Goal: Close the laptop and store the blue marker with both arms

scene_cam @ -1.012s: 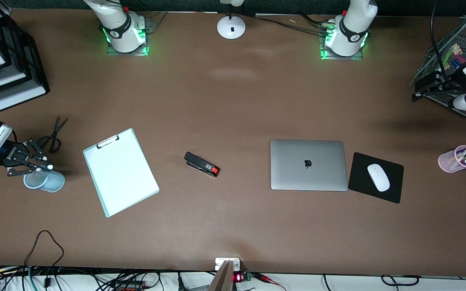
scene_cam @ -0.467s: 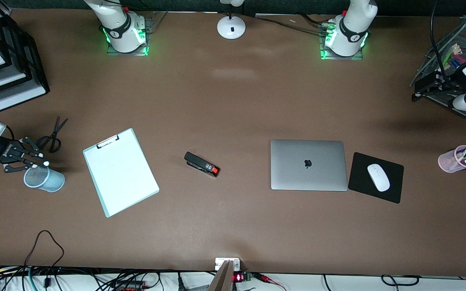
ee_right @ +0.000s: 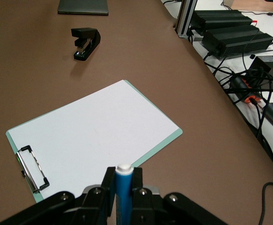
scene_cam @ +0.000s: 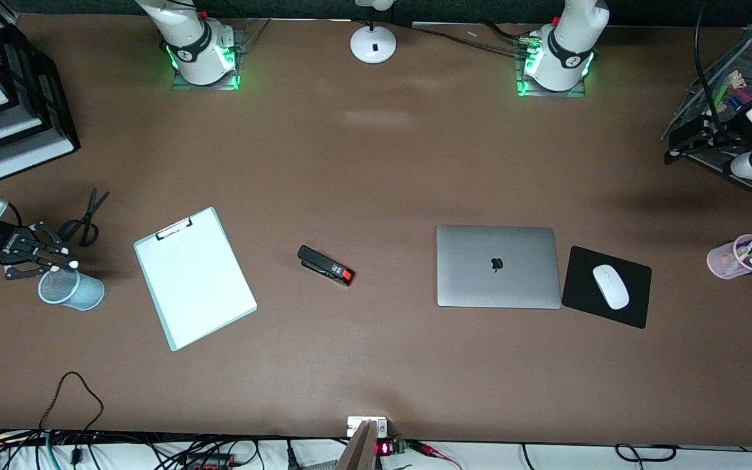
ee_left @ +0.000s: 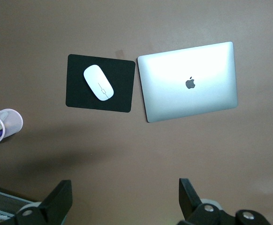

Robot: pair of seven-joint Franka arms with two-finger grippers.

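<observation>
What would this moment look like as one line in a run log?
laptop: closed | right gripper: holds blue marker above mesh cup | left gripper: open

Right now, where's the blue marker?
The blue marker is clamped in the right gripper, over the rim of the mesh cup at the right arm's end of the table, beside the scissors.

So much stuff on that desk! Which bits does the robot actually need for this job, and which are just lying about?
Part of the job:
- laptop, already shut
- blue marker, held in the right claw over the mesh cup
- left claw, open, waiting

Just lying about:
- clipboard
- stapler
- scissors
- mouse on its pad
- pink cup
</observation>
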